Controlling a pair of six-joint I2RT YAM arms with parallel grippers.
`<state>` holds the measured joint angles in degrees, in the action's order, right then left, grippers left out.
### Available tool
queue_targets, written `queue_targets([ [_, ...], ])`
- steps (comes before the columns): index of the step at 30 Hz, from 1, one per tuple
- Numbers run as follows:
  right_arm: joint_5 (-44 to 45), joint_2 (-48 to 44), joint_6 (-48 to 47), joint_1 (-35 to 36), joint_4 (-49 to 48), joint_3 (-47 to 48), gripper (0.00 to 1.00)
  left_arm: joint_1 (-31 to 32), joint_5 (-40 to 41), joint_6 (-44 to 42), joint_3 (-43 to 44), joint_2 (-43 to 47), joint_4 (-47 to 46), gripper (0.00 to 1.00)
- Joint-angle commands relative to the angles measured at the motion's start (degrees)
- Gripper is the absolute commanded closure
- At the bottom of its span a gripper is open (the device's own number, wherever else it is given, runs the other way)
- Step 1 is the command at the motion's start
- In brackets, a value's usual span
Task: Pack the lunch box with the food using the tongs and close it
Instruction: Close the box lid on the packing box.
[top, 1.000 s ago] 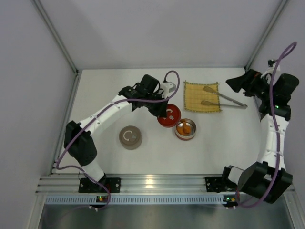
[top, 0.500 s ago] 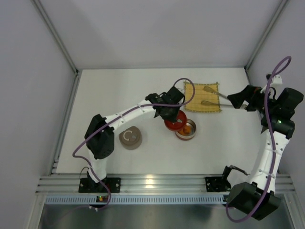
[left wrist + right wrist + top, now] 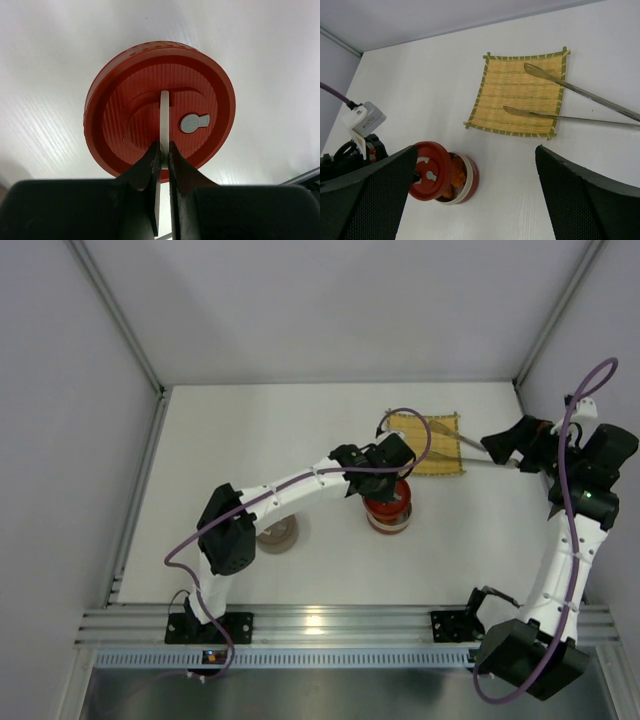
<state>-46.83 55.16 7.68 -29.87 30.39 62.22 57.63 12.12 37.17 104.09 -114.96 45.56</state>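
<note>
- My left arm reaches from its base up and across the table, with the wrist tipped down over the lunch box.
- My right arm rises along the right edge, and its wrist bends left towards the tongs.
- The right gripper is spread wide and holds nothing.
- The left gripper is pressed nearly together, pinching the thin white upright tab on the red lid.
- The yellow mat lies flat beyond the box. Both flattened tong tips rest on it, and the slim arms run off to the right.
- The lunch box is round and red. The lid sits offset over one side, so part of the inside is open to view.
- Orange-brown food shows in that uncovered part; I can't count the pieces.
- A grey-brown disc lies by my left elbow, partly hidden.
</note>
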Motion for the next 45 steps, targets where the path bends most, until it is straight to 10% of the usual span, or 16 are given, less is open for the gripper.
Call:
queue_targets([
  [1, -0.72, 0.30, 2.33, -0.98, -4.02, -0.69, 0.01, 0.21, -0.06, 2.38, 3.57, -1.84, -0.39, 1.00],
  [45, -4.85, -0.31, 10.51, -1.07, -10.70, -5.53, 0.01, 0.29, -4.21, 2.65, 0.24, -0.71, 0.05, 1.00],
])
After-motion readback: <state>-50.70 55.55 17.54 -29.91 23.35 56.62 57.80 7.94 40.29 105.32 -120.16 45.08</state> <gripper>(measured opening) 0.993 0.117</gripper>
